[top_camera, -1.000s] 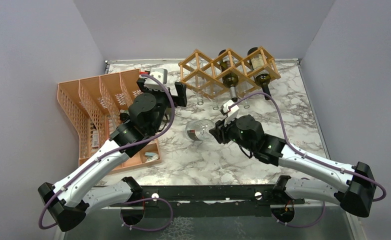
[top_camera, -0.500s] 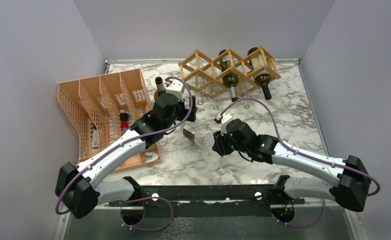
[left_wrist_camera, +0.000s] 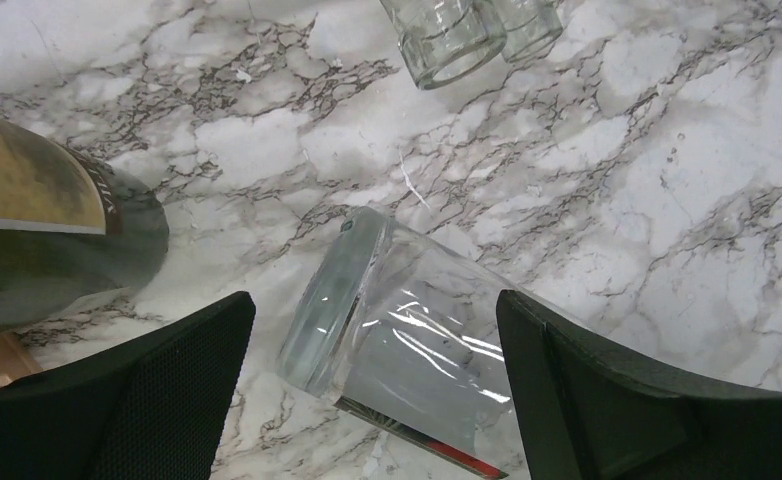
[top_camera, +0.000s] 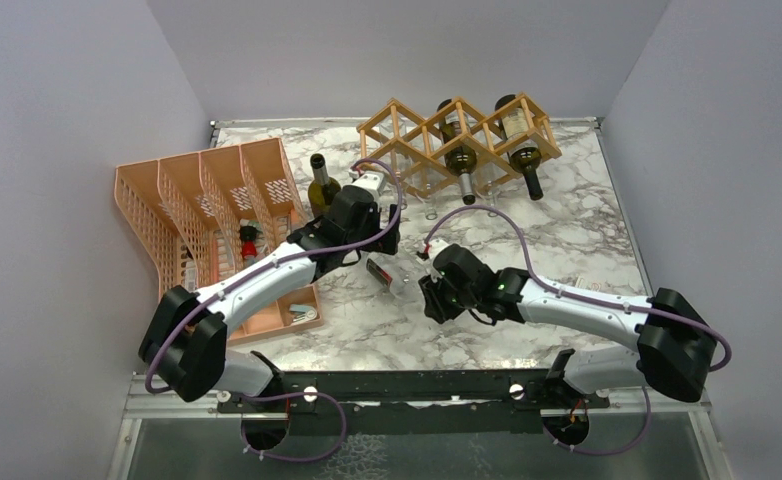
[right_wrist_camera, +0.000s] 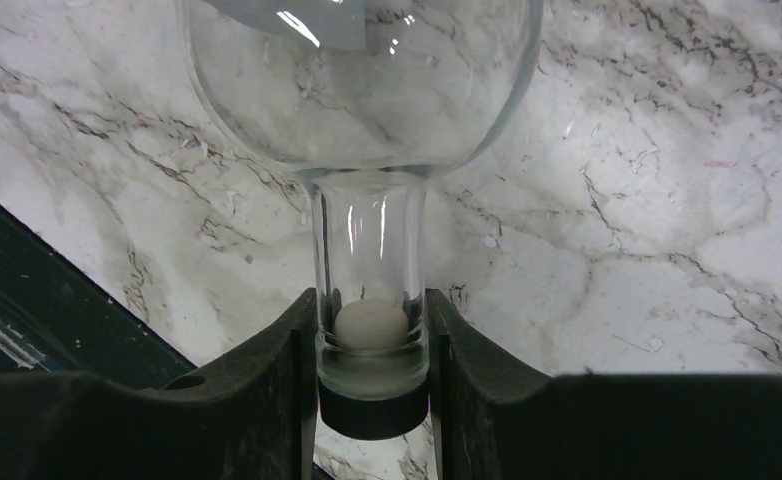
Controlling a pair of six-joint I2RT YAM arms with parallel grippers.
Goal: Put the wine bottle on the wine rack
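Right end effector (right_wrist_camera: 372,345) grips the neck of the clear wine bottle (left_wrist_camera: 407,340), whose body lies below the fingers of the open left end effector (left_wrist_camera: 372,385), wine rack (top_camera: 427,128) well beyond; an off-centre squeeze could roll it away.

Desk (top_camera: 567,240): white marble pattern with grey veining, enclosed by plain lavender-grey walls (top_camera: 67,120) on the left, far and right sides.

Orange plastic mesh organizer (top_camera: 207,200) lies along the desk's left side, close to the left wall. Its dividers form four long compartments that fan out toward the far end.

Small red-topped item (top_camera: 249,240) sits inside one of the right-hand compartments; which one cannot be told. Its identity is unclear.

Two clear glass cylinders (left_wrist_camera: 442,40) side by side on the marble, seen only in part.

Black metal rail (top_camera: 417,385) runs along the near edge.
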